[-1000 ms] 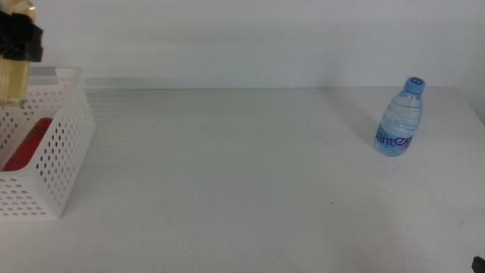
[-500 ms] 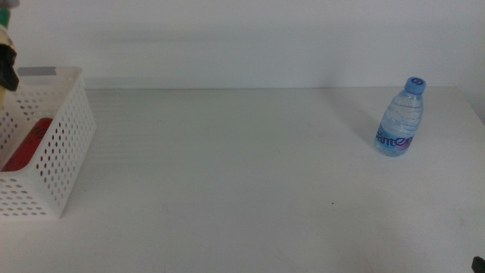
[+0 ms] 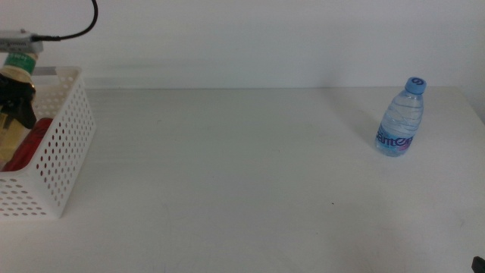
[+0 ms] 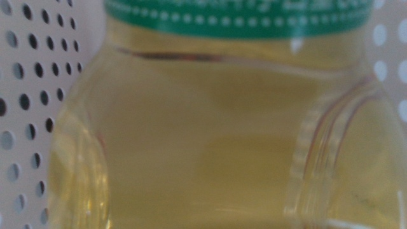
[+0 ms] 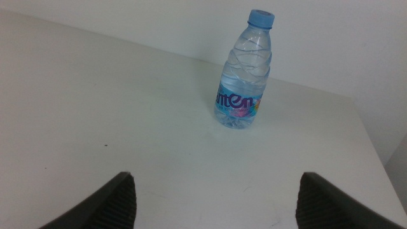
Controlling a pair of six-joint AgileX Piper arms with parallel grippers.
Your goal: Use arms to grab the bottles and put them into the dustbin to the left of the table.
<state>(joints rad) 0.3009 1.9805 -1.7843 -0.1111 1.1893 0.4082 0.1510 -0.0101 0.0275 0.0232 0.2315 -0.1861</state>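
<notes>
Left gripper over the dustbin with the tea bottle; right gripper idle, jaws spread.

At the table's left edge, my left gripper sat above the white perforated dustbin with its dark jaws against the yellow tea bottle under the green neck band; from the wrist camera the bottle filled the whole picture in front of the basket wall, so I could not tell how firmly the jaws closed on it. 1 red cola can lay inside the dustbin beside the bottle. My right gripper waited at the near right corner, jaws wide apart and holding nothing, facing the blue-capped water bottle, which stood upright on the table's far right side, well apart from the dustbin.
</notes>
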